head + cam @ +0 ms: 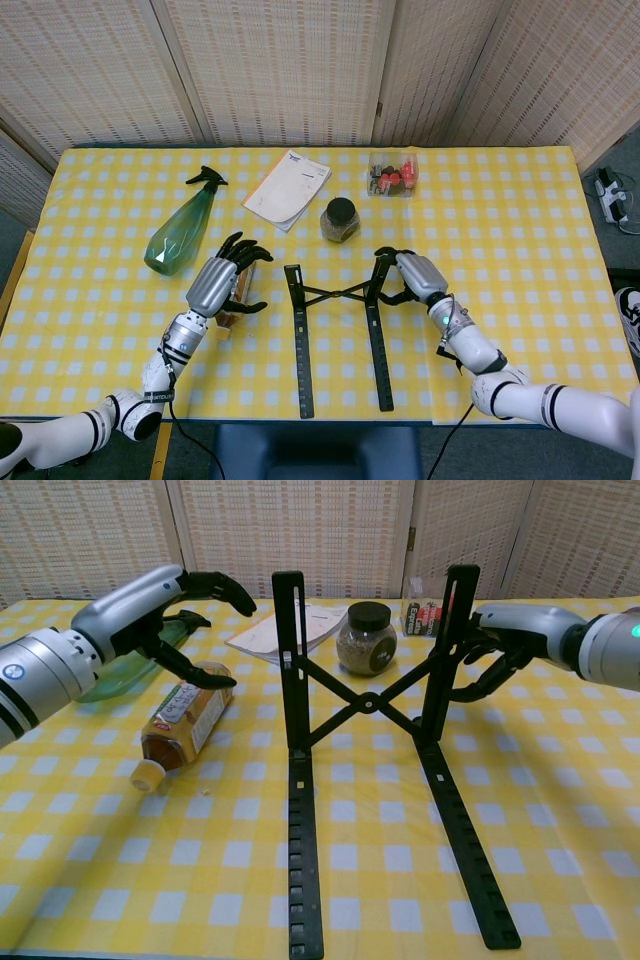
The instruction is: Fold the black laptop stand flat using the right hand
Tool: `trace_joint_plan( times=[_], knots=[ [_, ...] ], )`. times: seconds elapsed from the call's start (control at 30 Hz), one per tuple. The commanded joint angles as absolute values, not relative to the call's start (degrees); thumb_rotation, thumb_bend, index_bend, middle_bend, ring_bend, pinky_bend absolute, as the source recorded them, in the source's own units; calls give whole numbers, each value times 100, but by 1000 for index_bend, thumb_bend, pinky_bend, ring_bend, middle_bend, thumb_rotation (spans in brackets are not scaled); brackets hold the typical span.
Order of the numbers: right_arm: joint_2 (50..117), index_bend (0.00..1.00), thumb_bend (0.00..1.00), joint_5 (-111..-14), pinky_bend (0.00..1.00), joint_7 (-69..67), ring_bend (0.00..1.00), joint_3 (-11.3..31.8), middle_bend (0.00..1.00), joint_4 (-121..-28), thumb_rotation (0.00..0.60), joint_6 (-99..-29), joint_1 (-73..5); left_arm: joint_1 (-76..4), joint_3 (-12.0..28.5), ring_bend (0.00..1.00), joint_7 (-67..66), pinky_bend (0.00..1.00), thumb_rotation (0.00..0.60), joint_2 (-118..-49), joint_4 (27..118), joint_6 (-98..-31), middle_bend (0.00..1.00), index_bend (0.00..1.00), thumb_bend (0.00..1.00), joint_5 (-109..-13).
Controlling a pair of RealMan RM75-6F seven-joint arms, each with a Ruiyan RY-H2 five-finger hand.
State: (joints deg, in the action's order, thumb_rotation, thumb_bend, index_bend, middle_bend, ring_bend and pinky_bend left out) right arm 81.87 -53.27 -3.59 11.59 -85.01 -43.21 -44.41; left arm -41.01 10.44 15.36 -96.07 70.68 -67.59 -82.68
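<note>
Pale woven screens stood behind a table covered with a yellow and white checked cloth. The black laptop stand sat near the front middle of the table. Its two long flat rails lay on the cloth, pointing at the robot. At the far end two short posts stood straight up, and thin crossed bars joined them in an X.

The right hand was at the top of the right post. In the chest view the right hand had its dark fingers curled around the post, touching it from the right side. I could not tell how tightly it squeezed.

The left hand hovered off to the left of the stand with its fingers spread apart, holding nothing. Under it lay a small tea bottle on its side, with its cap pointing toward the front edge.

Farther back on the left lay a green spray bottle with a black top. A white booklet lay behind the stand. A glass jar with a black lid stood just past the stand's posts. A clear box with red things inside sat near the back
</note>
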Motion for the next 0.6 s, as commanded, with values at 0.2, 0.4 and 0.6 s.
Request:
trace_joint_plan(
  times=[0.2,0.4,0.6],
  knots=[
    [8307,511,329,-5113,152,-158,227,1211,237,-8435,600,-4374,-4492,-4075,1037,164,1611,0,600,-9628,7001,-6771,299,322,135,-8285],
    [8368,541,330,-5009,153,-95,233,1238,251,-8369,600,-4368,-4501,-4066,1038,160,1674,0,600,-9656,6931,-6772,297,322,135,-8296],
    [8428,578,330,-4992,159,-81,241,1271,269,-8312,600,-4384,-4499,-4065,1041,156,1705,0,600,-9675,6891,-6771,296,322,135,-8310]
  ],
)
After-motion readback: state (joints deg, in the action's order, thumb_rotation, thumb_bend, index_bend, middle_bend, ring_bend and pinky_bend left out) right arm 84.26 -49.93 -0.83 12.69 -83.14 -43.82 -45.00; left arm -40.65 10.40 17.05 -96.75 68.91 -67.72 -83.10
